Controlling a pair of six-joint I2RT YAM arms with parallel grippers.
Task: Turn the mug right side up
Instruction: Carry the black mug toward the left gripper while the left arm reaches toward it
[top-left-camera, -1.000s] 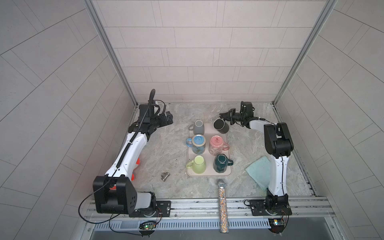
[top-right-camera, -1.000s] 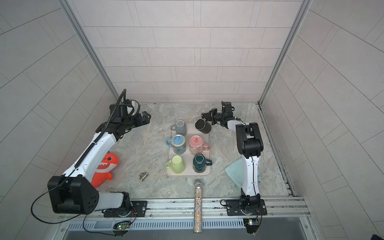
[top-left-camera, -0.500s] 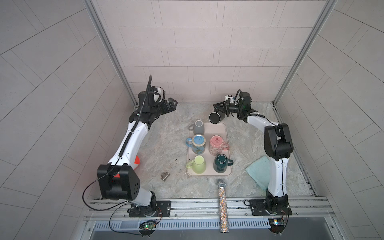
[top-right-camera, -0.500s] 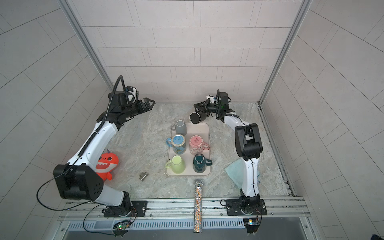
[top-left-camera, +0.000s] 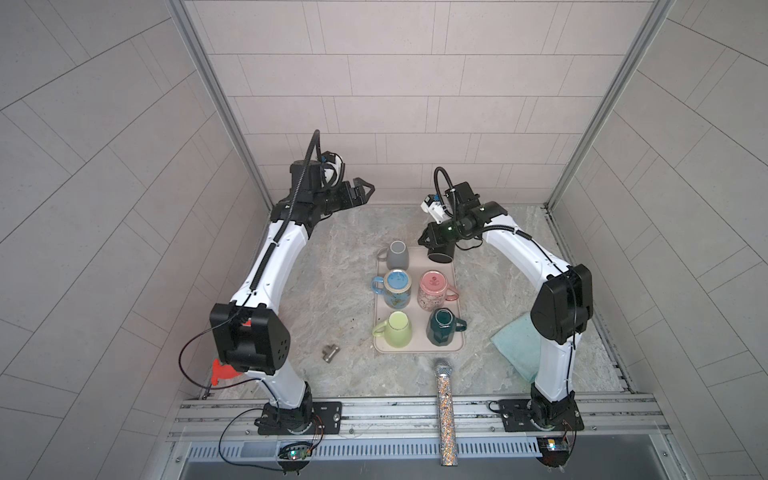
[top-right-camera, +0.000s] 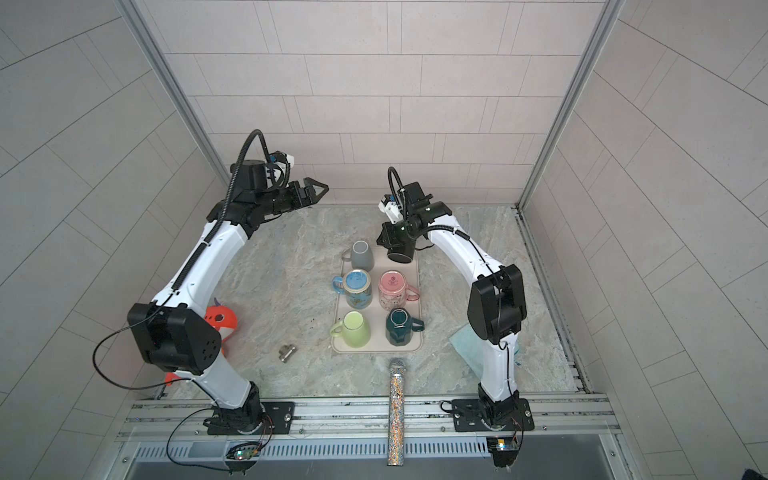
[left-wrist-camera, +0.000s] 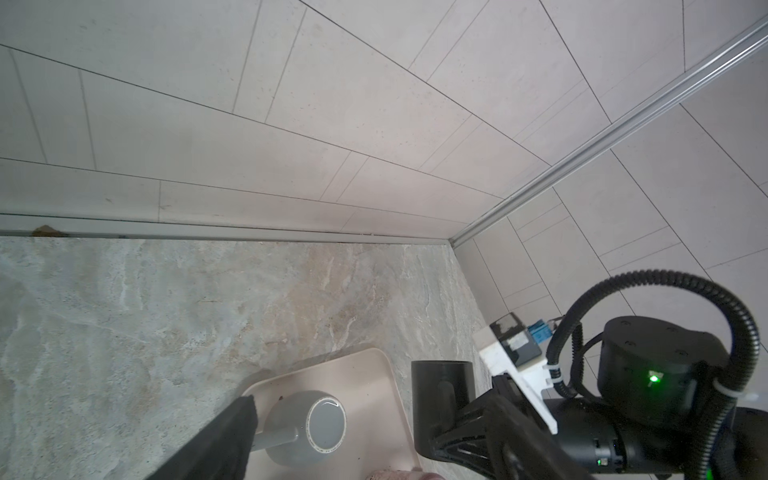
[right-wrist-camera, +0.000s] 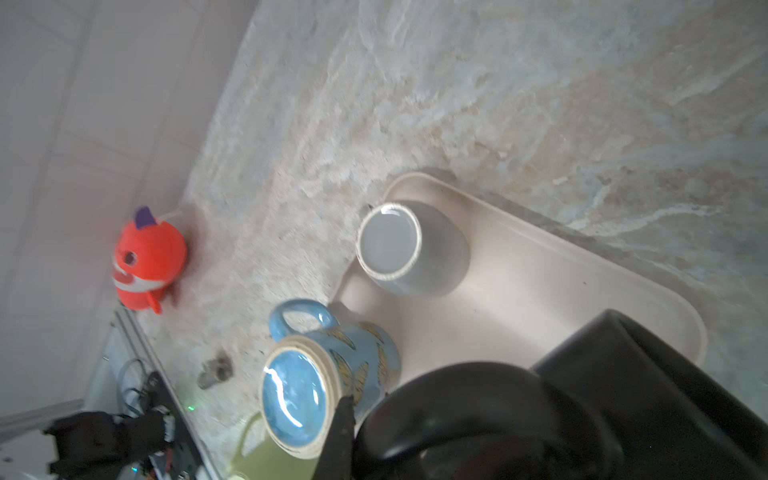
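At the far left, by the wall, sits a round orange plush fish toy (top-right-camera: 220, 323), partly hidden behind the left arm. The left gripper (top-left-camera: 366, 191) hangs raised over the far left of the marbled stone tabletop (top-left-camera: 332, 299). Its jaws are spread wide with nothing between them (its wrist view catches both black fingers (left-wrist-camera: 220, 440)). Nearer the front lies a small silver metal clip (top-left-camera: 330, 353). To the right of the clip is a rectangular beige plastic tray (top-left-camera: 417, 266) with rounded corners. Its left column holds a grey ceramic mug (top-left-camera: 398, 254) and a glossy blue patterned mug (top-left-camera: 397, 287), both base up, and a pale green mug (top-left-camera: 397, 331) at the front. The right column holds a pink speckled mug (top-left-camera: 432, 289), base up, and a dark teal faceted mug (top-left-camera: 441, 333) in front of it. At the tray's far right corner is the cylindrical matte black mug (top-left-camera: 442, 254). The right gripper (top-left-camera: 432, 243) is clamped tight on it at the handle side. In both top views the black mug looks tilted. Which end is up, and whether it touches the tray, cannot be told. In front of the tray a glitter-covered microphone (top-left-camera: 444, 399) with a silver mesh head lies across the front rail. Further right a light teal cloth (top-left-camera: 513, 345) lies partly behind the right arm.
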